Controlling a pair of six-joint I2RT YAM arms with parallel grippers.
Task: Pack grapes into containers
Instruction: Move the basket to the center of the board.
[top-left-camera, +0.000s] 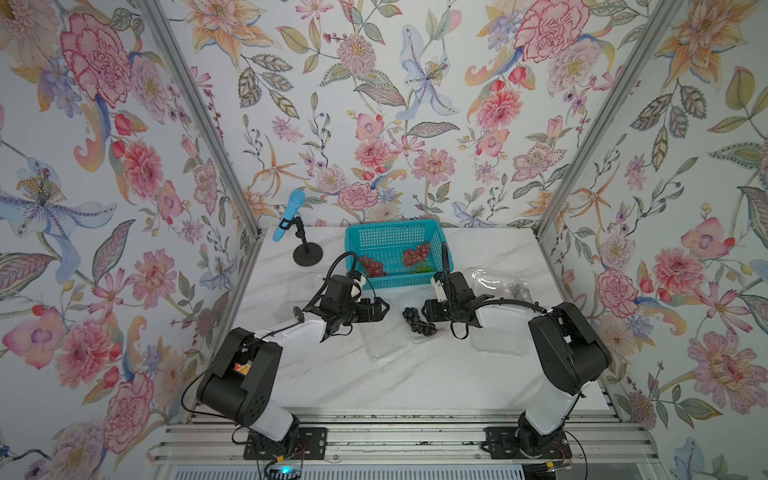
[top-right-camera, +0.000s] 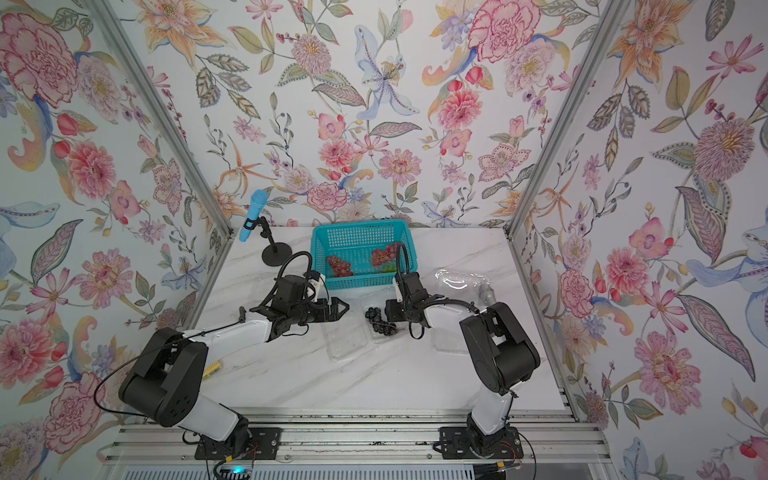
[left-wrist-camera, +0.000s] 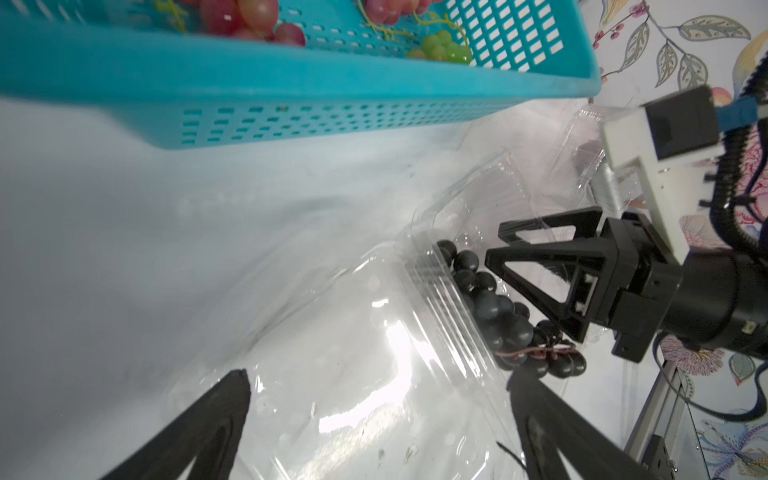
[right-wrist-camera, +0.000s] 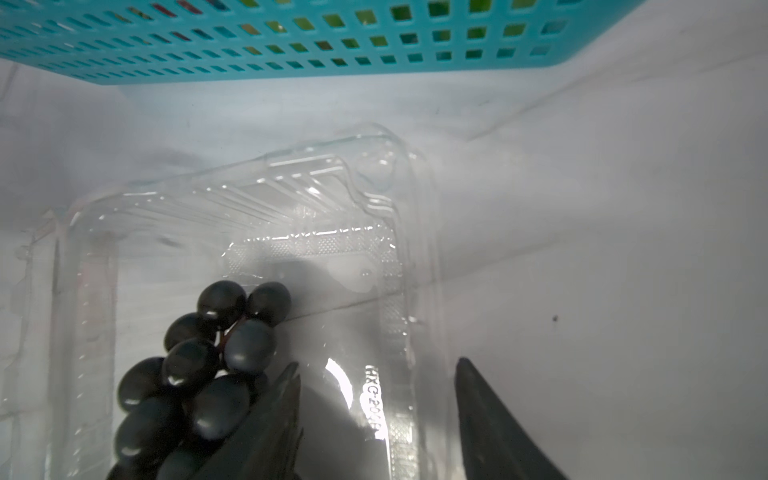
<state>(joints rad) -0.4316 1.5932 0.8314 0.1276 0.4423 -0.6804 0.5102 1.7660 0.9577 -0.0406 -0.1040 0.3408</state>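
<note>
Lying in the open clear clamshell container (right-wrist-camera: 316, 199) at table centre, the dark purple grape bunch (top-left-camera: 417, 322) rests against the outer side of the right gripper (top-left-camera: 425, 312), at its 8 o'clock. Those jaws stand partly apart and grip nothing. The left gripper (top-left-camera: 384, 309), spread wide and empty, hovers at the bunch's 9 o'clock. The teal basket (top-left-camera: 386, 239), with red grapes (top-left-camera: 372, 266) inside, stands at 12 o'clock.

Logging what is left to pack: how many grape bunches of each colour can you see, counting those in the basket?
Red grape bunches: 2
Green grape bunch: 1
Dark grape bunch: 1
Total: 4
</note>
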